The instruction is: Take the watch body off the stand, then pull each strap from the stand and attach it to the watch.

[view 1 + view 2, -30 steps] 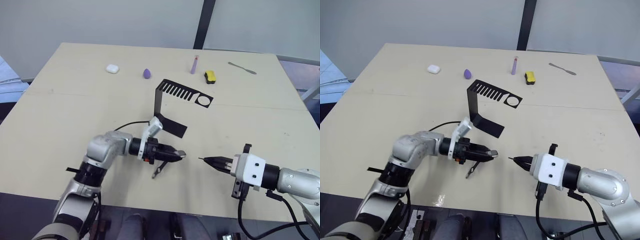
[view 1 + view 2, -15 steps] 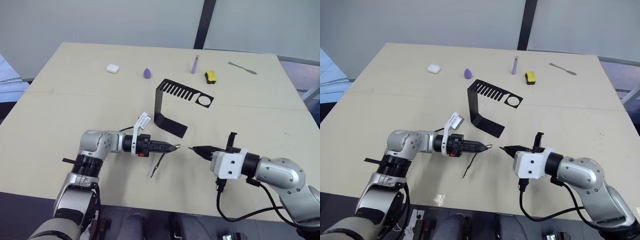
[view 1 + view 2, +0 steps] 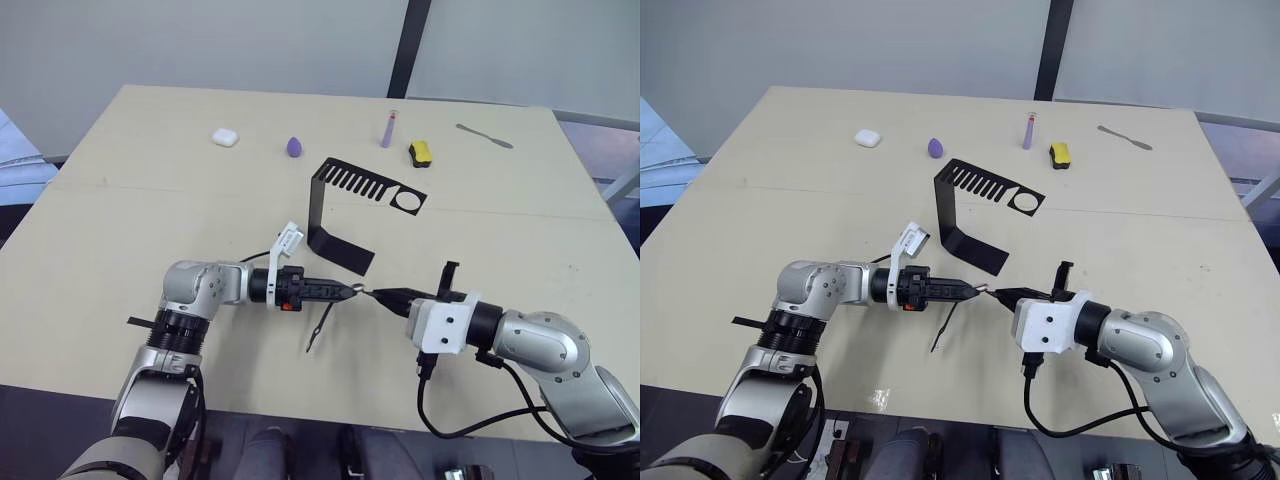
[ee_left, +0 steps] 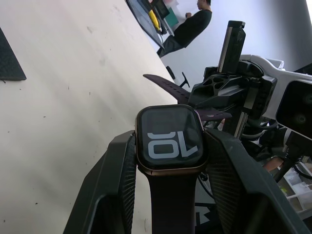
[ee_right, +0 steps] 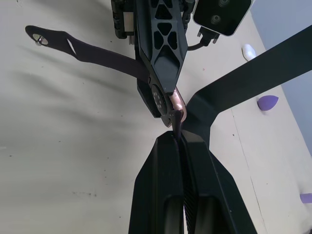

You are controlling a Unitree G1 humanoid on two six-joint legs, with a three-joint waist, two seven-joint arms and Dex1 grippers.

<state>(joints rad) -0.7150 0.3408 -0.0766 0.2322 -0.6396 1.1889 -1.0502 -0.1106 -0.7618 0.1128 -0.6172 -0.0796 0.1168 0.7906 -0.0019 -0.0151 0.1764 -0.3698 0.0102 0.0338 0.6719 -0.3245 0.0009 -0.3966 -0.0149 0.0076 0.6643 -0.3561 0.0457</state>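
**Second strap meeting the watch**

Seen from the head: left gripper (image 3: 347,292) and right gripper (image 3: 378,295) tip to tip, near the emptied stand (image 3: 345,215).

Left wrist: clamped on the watch body (image 4: 169,139), one strap (image 4: 170,207) attached (hanging below).

Right wrist: pinching the second strap (image 5: 177,127), end-on at the case edge.
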